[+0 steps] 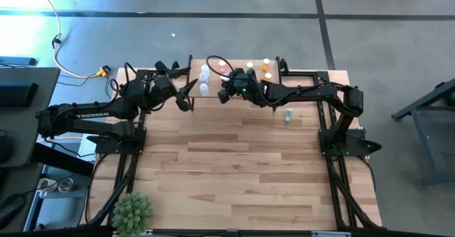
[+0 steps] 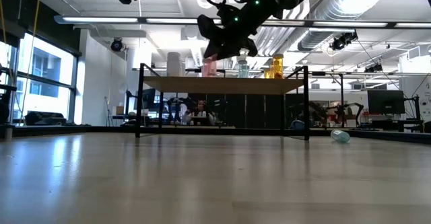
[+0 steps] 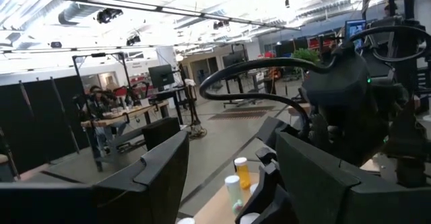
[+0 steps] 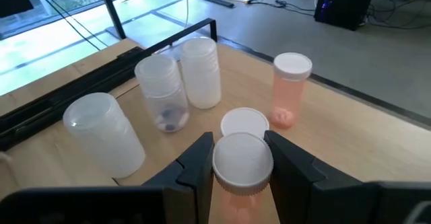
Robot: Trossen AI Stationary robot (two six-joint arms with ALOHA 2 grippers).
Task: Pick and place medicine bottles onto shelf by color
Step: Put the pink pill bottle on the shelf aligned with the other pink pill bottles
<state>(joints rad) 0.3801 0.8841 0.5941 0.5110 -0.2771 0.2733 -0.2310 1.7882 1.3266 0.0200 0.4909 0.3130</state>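
The shelf stands at the table's far edge and bears upright medicine bottles. There are white ones at its left, a pink one to the right of them, and orange ones at its right. My right gripper hovers over the shelf's left half, shut on a pink bottle with a white cap. Another white cap shows just beyond it. A green bottle lies on its side on the table. My left gripper waits open at the shelf's left end. My right gripper pinches the pink bottle between its two fingers, at the neck just under the white cap. The fingers come from the table's right, slanting down. The bottle stands about upright over the shelf board; the cap and fingers hide its lower end.
A green spiky plant stands at the table's near left corner. The wide wooden tabletop lies in front of the shelf. Black frame rails run along both sides. People sit at desks in the room beyond.
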